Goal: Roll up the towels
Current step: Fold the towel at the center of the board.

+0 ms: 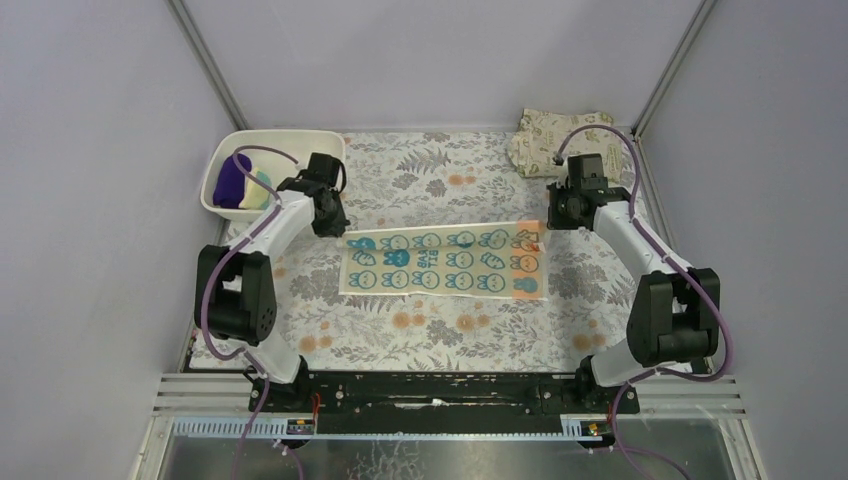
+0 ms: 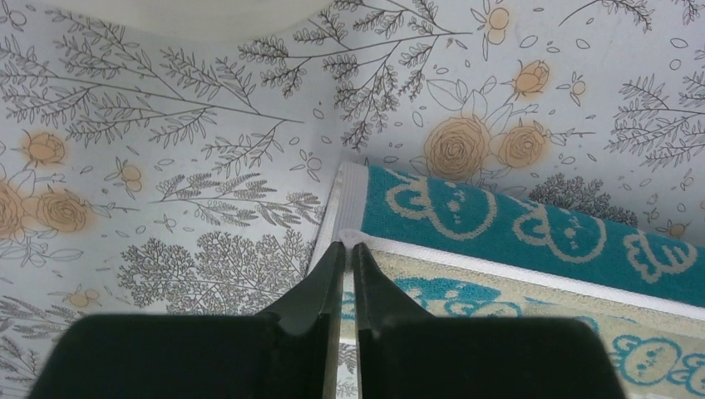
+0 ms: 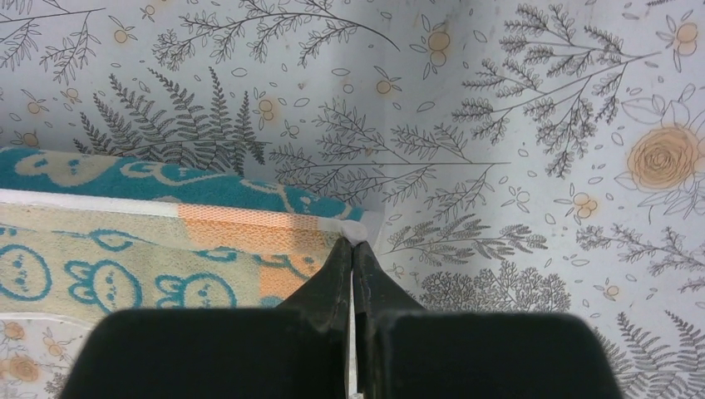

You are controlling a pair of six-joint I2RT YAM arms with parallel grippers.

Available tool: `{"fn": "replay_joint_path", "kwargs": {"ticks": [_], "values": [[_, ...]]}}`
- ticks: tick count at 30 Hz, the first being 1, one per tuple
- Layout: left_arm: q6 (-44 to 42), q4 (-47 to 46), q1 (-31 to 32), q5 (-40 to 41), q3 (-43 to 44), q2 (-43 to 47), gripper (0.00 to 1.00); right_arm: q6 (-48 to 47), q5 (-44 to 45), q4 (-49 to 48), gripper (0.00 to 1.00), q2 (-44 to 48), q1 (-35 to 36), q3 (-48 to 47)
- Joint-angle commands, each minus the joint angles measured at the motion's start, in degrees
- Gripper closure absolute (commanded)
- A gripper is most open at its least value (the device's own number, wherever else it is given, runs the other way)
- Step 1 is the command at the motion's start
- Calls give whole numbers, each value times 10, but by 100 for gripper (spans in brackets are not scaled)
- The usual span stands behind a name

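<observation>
Teal-printed towel (image 1: 445, 260), one; purple towel (image 1: 231, 180), one.

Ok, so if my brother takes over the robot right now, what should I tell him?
The left gripper is shut on the yellow towel's far left corner, the right gripper on its far right corner.
The yellow towel lies mid-table, far edge held up.
The purple towel and a second cloth sit in the white bin.
Left to do: roll the yellow towel up.
</observation>
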State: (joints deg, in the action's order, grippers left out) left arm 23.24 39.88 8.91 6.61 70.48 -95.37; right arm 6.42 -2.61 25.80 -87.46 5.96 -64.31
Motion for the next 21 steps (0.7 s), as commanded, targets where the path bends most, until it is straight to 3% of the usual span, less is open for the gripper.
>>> {"fn": "replay_joint_path", "kwargs": {"ticks": [1,21], "values": [[14,25,-10,13,-17,30,100,25,48,-4,100,37,-7,16],[81,21,-9,-12,-156,76,100,140,-37,0,99,123,-7,176]]}}
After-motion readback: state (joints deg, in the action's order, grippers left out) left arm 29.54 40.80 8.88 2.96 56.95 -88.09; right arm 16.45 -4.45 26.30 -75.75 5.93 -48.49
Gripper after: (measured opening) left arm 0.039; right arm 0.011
